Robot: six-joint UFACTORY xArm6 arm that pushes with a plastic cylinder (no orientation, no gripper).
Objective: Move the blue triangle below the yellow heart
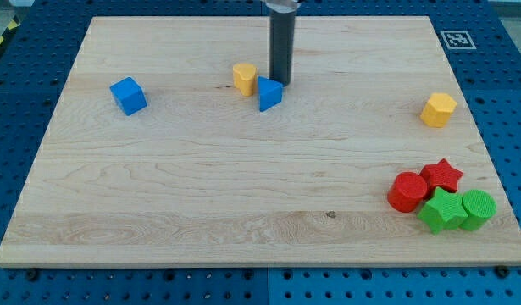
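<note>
The blue triangle lies on the wooden board near the view's top centre. The yellow heart sits just to its upper left, almost touching it. My tip stands at the triangle's upper right edge, right against it or nearly so. The dark rod rises from there out of the view's top.
A blue cube lies at the view's left. A yellow hexagon block lies at the right. At the bottom right a red cylinder, a red star, a green star and a green cylinder are clustered near the board's edge.
</note>
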